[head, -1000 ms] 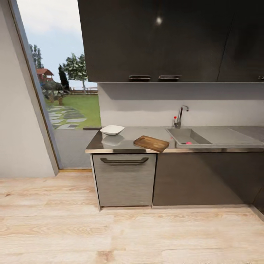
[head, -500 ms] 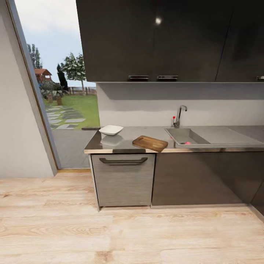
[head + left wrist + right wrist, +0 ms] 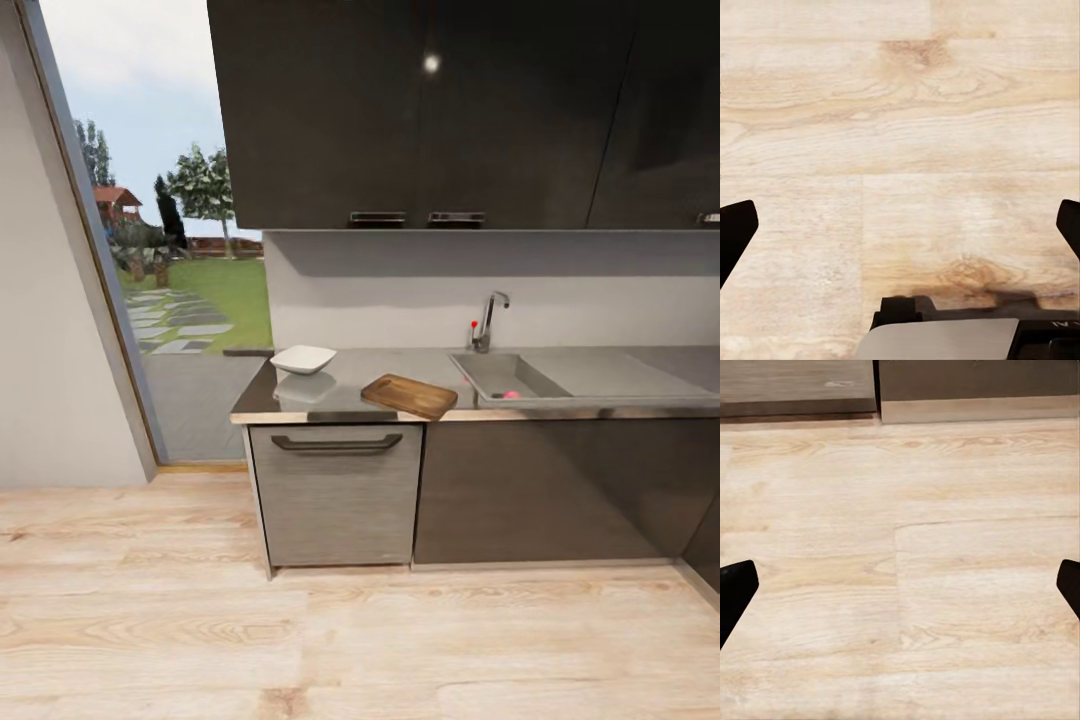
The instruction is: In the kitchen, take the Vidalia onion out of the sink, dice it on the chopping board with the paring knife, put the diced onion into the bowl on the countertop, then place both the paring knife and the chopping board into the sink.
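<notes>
Grey and glossy, the worktop (image 3: 400,365) runs across the head view under dark wall cabinets (image 3: 450,110), with a pale backsplash behind it and light wood flooring (image 3: 350,640) in front. A shallow white bowl (image 3: 303,359) sits near the worktop's left end, close to a tall window (image 3: 170,250) that looks onto a lawn and trees. Just to its right, and apart from it, the dark brown chopping board (image 3: 409,396) lies at an angle near the front edge. Further right is the sink (image 3: 510,377), with a chrome tap (image 3: 489,318) behind it and a small pink thing (image 3: 511,395) low in the basin, too small to identify. A drawer front with a dark bar handle (image 3: 337,441) stands below the bowl and board. Over in the left wrist view, the left pincer (image 3: 900,225) hangs over bare floorboards with its dark fingertips (image 3: 735,232) spread wide, holding nothing. Through the right wrist view, the right pincer (image 3: 900,585) is likewise spread and empty above the floor, near the cabinet plinth (image 3: 975,409).
</notes>
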`<state>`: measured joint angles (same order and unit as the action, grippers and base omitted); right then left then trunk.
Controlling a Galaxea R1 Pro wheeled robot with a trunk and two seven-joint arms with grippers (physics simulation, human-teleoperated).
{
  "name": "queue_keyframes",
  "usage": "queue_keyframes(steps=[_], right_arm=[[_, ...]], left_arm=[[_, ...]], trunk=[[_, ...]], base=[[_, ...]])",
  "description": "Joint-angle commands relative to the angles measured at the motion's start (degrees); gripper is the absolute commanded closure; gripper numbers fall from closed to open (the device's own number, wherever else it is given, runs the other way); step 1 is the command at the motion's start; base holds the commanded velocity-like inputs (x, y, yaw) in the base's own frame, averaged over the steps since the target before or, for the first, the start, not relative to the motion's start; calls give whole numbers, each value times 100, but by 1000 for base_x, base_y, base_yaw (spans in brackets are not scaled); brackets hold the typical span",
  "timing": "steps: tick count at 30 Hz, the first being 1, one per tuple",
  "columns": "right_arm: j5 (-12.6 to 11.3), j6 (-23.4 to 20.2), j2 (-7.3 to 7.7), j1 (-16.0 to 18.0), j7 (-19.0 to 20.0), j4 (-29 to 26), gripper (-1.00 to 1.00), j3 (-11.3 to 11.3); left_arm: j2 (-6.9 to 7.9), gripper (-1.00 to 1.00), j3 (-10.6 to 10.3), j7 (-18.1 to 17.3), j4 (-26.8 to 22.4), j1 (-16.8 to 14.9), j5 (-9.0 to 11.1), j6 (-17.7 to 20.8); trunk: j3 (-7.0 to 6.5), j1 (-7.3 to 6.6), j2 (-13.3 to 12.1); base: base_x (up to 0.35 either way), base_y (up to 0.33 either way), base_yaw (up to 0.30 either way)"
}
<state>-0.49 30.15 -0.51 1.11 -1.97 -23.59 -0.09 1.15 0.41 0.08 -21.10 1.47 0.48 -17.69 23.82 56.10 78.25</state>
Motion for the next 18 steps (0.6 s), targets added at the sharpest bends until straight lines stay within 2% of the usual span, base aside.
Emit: queue_keyframes(steps=[1,18], right_arm=[[-4,17,-2,3,-14,3,-100,0],[-4,17,-2,3,-14,3,-100,0]], left_arm=[[0,-100,3,1,-8,2,5,-7],[0,-100,3,1,-5,2,5,-7]], trunk=[[-14,-23,-39],[-319,-396,-720]], base=[[0,0,0],[0,0,0]])
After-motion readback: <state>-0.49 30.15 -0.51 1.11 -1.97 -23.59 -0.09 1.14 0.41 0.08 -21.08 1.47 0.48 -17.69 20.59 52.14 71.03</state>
